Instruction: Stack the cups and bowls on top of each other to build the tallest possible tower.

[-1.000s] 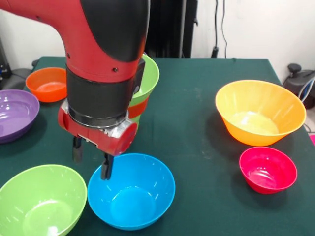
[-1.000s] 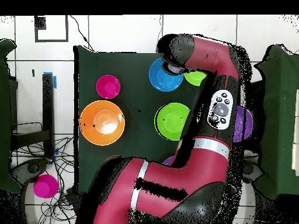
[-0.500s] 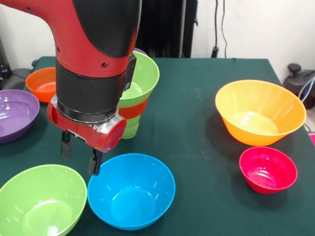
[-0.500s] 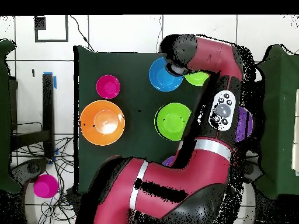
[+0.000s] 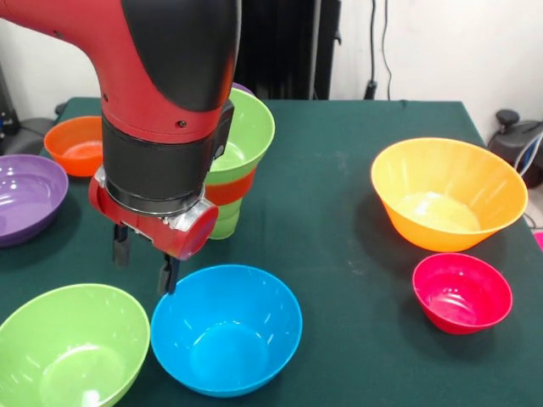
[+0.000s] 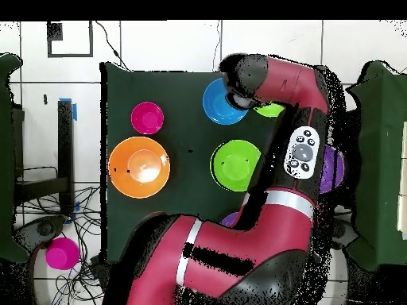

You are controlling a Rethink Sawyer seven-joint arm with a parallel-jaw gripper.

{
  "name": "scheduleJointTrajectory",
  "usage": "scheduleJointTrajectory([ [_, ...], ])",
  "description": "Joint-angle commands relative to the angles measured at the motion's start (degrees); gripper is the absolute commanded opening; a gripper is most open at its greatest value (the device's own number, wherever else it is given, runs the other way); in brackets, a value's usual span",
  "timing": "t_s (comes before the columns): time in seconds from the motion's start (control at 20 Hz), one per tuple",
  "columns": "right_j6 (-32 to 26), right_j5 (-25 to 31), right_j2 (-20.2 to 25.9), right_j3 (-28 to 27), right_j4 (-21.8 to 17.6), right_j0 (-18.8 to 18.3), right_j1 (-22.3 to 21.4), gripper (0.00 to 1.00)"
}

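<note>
Claw (image 5: 144, 264): released, empty, above blue bowl (image 5: 226, 329) rim near surface's (image 5: 339, 212) front edge; risk: one-wall pinch tips glossy bowl away.

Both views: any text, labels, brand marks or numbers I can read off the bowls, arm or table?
None can be read.
Control pad on the arm: round buttons only, markings too small to read.
Bowls, such as the blue bowl, and the table: plain, no print visible.
</note>
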Motion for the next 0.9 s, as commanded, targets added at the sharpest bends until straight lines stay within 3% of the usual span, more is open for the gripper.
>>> scheduleJointTrajectory([
  [0.05,3.86,-2.82,5.45,9.7,0.17,0.36,-0.19,1.0],
  [0.4,5.77,-2.25,4.3,15.25,0.7,1.6,-4.12,1.0],
  [0.9,5.26,-2.98,4.9,13.58,0.53,1.31,-3.17,1.0],
])
